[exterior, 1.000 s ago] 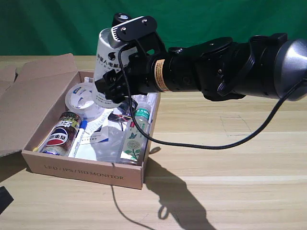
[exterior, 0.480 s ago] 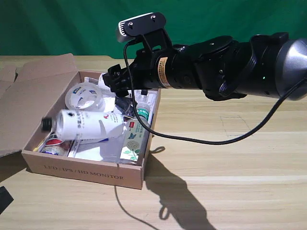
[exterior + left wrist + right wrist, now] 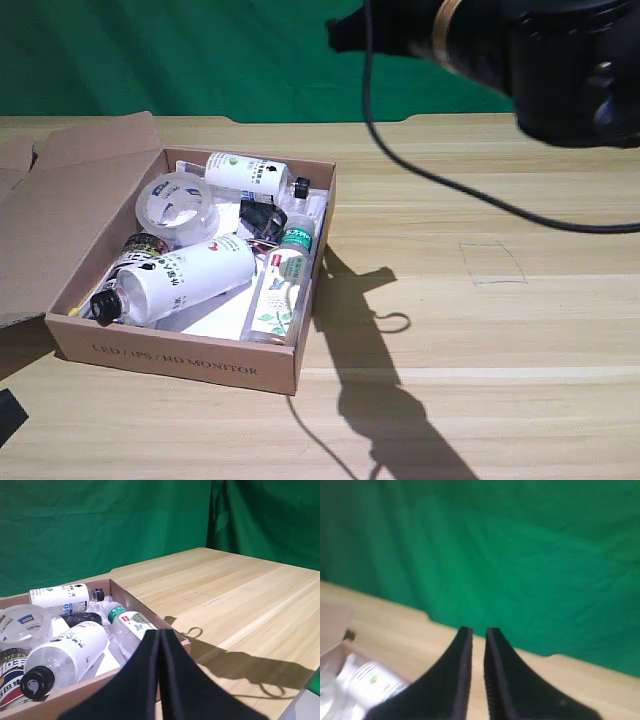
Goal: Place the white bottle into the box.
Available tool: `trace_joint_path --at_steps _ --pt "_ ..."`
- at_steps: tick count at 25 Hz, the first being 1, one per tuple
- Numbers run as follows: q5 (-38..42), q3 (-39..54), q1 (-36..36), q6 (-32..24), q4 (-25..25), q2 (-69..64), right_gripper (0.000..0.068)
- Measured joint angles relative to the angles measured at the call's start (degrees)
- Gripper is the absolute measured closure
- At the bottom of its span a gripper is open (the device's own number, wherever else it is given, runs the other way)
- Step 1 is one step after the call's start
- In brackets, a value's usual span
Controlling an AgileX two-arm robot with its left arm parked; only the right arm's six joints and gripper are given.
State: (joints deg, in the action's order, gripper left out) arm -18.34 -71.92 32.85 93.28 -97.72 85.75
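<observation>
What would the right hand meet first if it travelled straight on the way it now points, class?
Probably nothing close: the right hand is raised and aims across the far table edge toward the green backdrop. The backdrop looks first in line, though depth is unclear.

white bottle [image 3: 175, 279] settled lying in box [image 3: 180, 355], right arm [image 3: 520, 50] lifted away

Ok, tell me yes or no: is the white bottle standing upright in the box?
No, the white bottle lies on its side in the box, its black cap toward the exterior view's left.
</observation>
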Motion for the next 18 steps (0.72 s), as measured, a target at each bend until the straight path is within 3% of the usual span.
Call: trace_joint_path --at_steps 4,13,18 --pt "4.11 2.34 -5.73 -2.57 0.24 -6.83 0.0678" --pt "13.21 16.35 -26.13 -4.01 -1.03 -26.53 0.068" --pt "16.57 26.11 -33.28 -3.57 -1.45 -35.86 0.068"
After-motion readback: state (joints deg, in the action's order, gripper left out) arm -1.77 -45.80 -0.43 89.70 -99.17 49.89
